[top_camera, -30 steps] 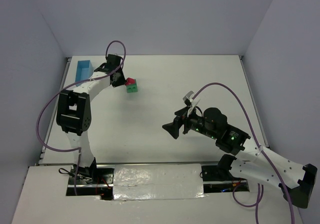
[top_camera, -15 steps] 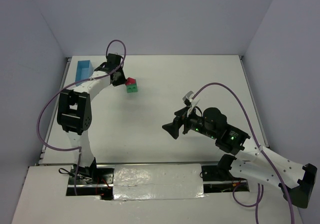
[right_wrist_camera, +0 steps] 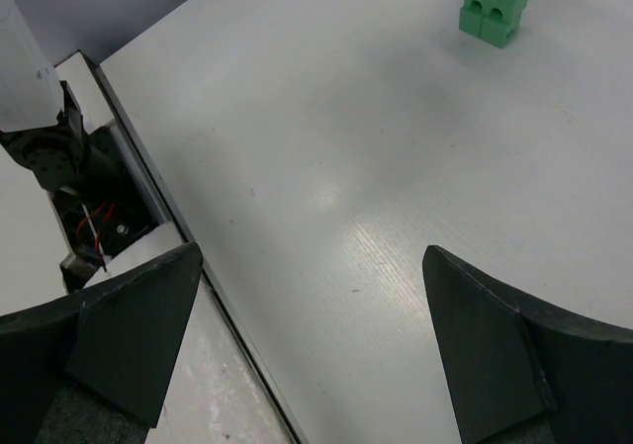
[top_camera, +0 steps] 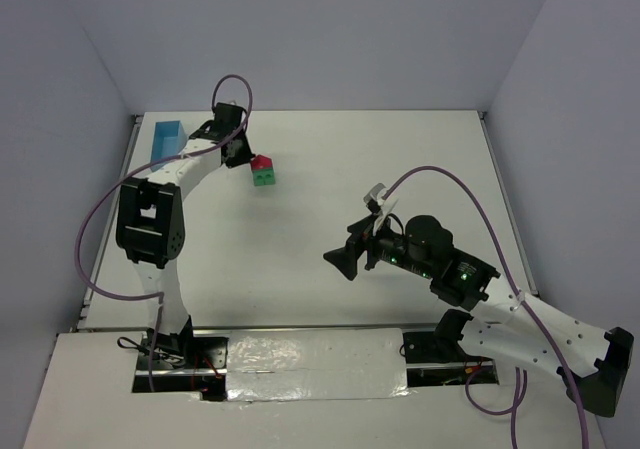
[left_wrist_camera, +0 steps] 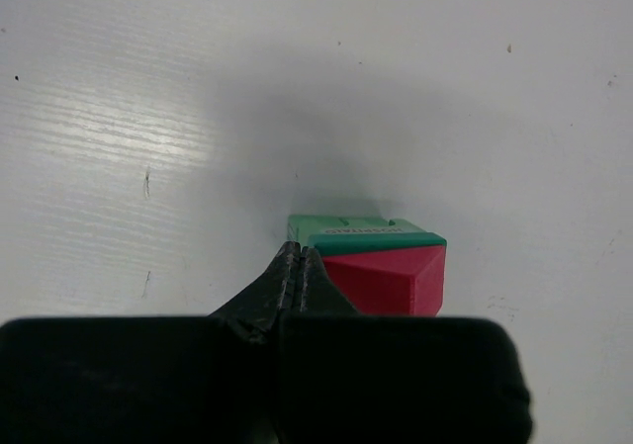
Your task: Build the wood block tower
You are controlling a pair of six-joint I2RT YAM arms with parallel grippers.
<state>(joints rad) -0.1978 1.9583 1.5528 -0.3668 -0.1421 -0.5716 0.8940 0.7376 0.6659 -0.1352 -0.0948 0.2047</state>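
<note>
The wood block tower (top_camera: 264, 172) stands left of centre, toward the back of the table: a red roof-shaped piece (left_wrist_camera: 391, 278) on top of green blocks (left_wrist_camera: 371, 232). My left gripper (top_camera: 243, 156) is shut and empty, its closed fingertips (left_wrist_camera: 298, 256) right beside the tower's left side at roof height. The tower also shows at the top of the right wrist view (right_wrist_camera: 492, 9). My right gripper (top_camera: 340, 259) is open and empty, held above the table's middle right, far from the tower.
A light blue rectangular box (top_camera: 167, 139) lies at the far left edge, behind the left arm. The table's near edge and a cable gap (right_wrist_camera: 89, 217) show in the right wrist view. Purple cables loop over both arms.
The left wrist has shifted slightly toward the far wall; the tower has not moved. The right arm is almost still.
</note>
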